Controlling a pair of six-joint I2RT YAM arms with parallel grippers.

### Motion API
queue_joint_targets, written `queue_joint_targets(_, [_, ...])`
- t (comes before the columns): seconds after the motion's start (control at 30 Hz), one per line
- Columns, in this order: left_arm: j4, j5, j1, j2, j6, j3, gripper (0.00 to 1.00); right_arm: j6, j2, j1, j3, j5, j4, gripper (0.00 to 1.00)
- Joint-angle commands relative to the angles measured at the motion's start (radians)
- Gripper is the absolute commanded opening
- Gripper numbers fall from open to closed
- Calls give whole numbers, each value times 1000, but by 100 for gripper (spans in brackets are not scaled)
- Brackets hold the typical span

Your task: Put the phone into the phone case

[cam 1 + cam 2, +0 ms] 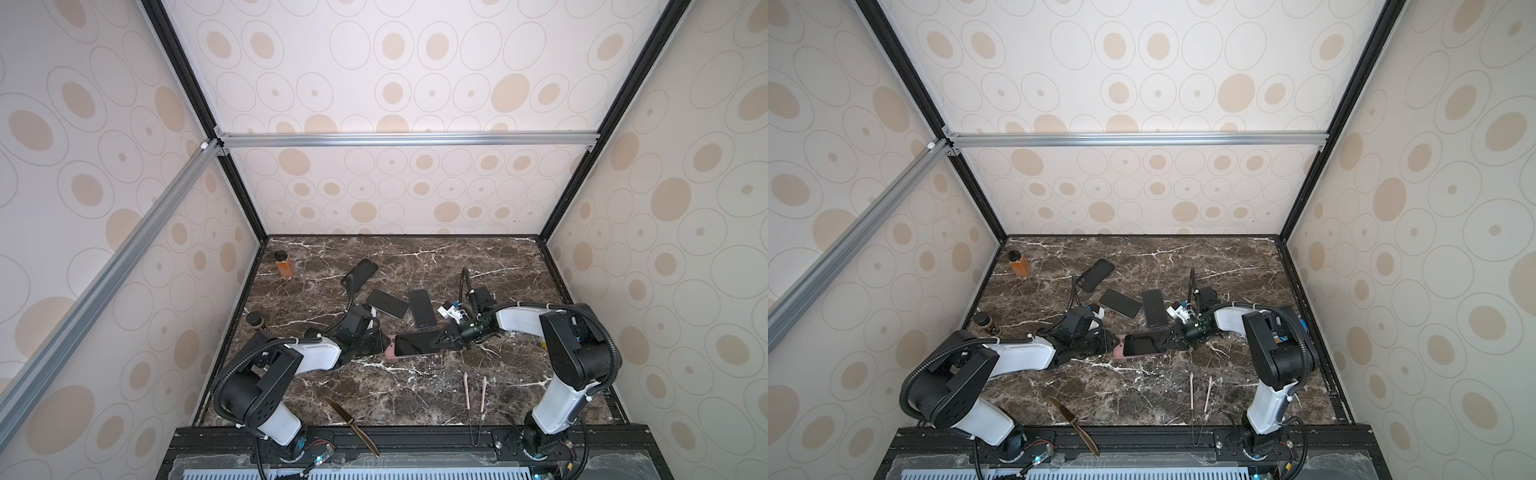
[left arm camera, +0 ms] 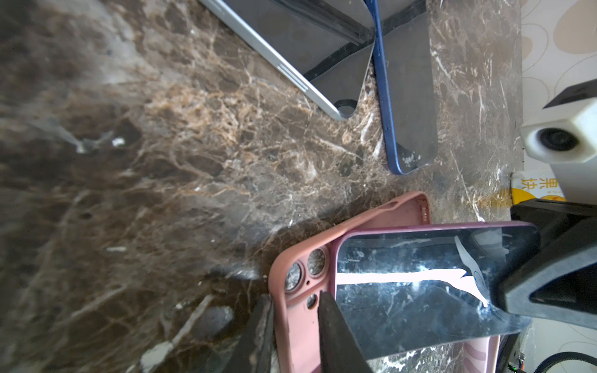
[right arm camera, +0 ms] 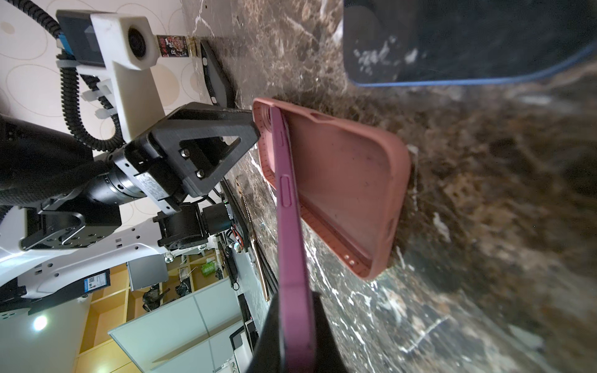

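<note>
A pink phone case (image 1: pixel 390 353) (image 1: pixel 1118 352) lies open side up in the middle of the marble table. My left gripper (image 1: pixel 380 341) (image 2: pixel 294 300) straddles the short wall at the camera-hole end, one finger inside the phone case (image 2: pixel 300 336) and one outside, open around it. My right gripper (image 1: pixel 442 338) (image 3: pixel 295 300) is shut on one end of the phone (image 1: pixel 415 344) (image 3: pixel 290 226), which has a purple frame and a dark screen. The phone (image 2: pixel 403 290) is tilted: its far end rests inside the phone case (image 3: pixel 339 181) near the camera holes, while the held end is raised.
Three other dark phones (image 1: pixel 360 273) (image 1: pixel 387 303) (image 1: pixel 422 308) lie behind the case. An orange bottle (image 1: pixel 284 266) and a dark jar (image 1: pixel 255 321) stand by the left wall. A knife (image 1: pixel 351 424) and pink-tipped tongs (image 1: pixel 476 399) lie near the front edge.
</note>
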Motion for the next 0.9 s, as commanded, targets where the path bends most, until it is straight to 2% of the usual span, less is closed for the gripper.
queue_joint_targets(0.0, [88,53,-17,28,-3,8,21,-18,17,68,-40,218,-45,2])
queue_joint_targets(0.2, [85,47,-6,28,-15,-4,15,-21,0,68,-42,226,-60,2])
queue_joint_targets(0.33, [87,44,-1,16,-23,-14,14,-15,14,68,-37,227,-64,2])
queue_joint_targets(0.57, [87,42,0,-47,-40,-55,24,20,31,67,-45,234,-44,2])
queue_joint_targets(0.87, [59,109,1,-91,12,-101,26,48,22,68,-52,232,-35,3])
